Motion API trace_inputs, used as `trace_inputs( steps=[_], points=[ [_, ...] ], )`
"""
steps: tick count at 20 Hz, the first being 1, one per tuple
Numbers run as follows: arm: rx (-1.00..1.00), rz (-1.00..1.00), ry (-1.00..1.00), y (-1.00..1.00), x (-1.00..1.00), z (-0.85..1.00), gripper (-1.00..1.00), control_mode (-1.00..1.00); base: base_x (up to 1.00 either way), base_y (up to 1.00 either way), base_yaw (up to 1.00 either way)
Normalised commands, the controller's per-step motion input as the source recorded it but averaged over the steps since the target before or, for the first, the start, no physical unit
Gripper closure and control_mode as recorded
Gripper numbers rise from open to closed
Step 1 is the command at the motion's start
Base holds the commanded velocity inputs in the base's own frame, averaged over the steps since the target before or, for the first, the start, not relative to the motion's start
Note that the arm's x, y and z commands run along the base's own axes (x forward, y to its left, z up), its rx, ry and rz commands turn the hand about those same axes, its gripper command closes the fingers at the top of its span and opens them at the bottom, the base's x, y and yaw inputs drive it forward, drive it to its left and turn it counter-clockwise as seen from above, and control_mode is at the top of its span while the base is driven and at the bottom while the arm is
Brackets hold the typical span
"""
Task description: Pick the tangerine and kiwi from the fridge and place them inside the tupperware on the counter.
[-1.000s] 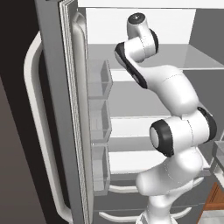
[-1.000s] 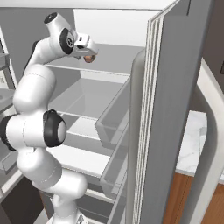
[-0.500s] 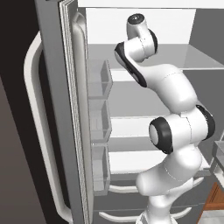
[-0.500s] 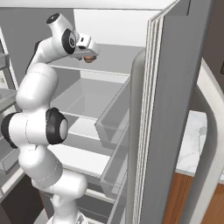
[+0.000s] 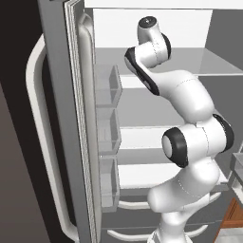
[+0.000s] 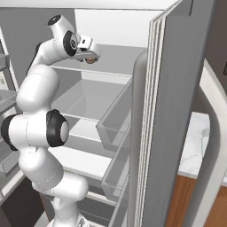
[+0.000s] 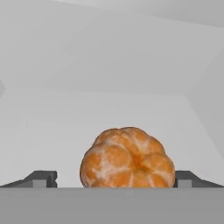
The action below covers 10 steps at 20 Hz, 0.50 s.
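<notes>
Currently the tangerine [image 7: 127,157] sits between the two dark finger tips of the gripper [image 7: 116,178], one tip at each flank of the fruit; only the right tip appears to touch or nearly touch its side, with a clear gap at the left, so the claw reads as open around the tangerine, and firm contact cannot be confirmed. From the right base view the gripper [image 6: 90,56] is up at the top shelf level of the fridge [image 6: 102,93], with a small brownish-orange object, judged to be the tangerine [image 6: 91,59], at its tips. Whether the fruit rests on the shelf or is lifted clear cannot be told. The kiwi and the tupperware are not identified here. A strip of the counter [image 6: 195,146] lies beyond the open right-hand door. Risks, as judged: a round fruit held only at its flanks may roll out on withdrawal; the arm must clear the shelf edge and the door bins [image 6: 116,122] on its way to the counter, and a brush against either could dislodge the load.
</notes>
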Motion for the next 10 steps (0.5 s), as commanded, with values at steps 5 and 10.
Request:
trace_inputs(
  steps=[5,10],
  points=[
    [0.0,0.0,0.0,0.0,0.11,-0.19,1.0,-1.0,0.0,0.0,0.0],
    [0.0,0.0,0.0,0.0,0.1,-0.16,1.0,-1.0,0.0,0.0,0.0]
  ],
)
